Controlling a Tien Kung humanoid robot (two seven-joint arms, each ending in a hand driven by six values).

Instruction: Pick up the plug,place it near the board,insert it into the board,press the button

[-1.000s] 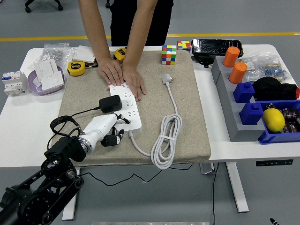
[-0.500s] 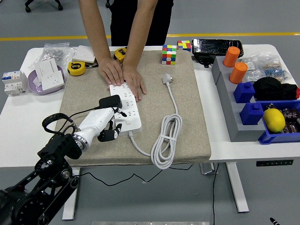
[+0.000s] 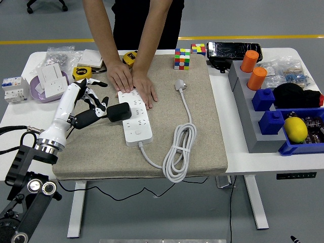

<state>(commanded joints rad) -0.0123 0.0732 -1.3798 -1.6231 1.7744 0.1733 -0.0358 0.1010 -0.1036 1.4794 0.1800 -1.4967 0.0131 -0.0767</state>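
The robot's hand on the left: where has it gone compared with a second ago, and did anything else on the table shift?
The left hand swung from the power strip's near end up and leftward; it now sits left of the black plug, fingers spread, holding nothing. The plug appears unmoved, on the strip. The person's hands stay pressed on the strip's far end; the white cable lies unchanged.

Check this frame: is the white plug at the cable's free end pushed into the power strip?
No, the white plug lies loose on the mat, apart from the power strip.

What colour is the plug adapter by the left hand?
Black; the plug adapter shows clearly in the head view.
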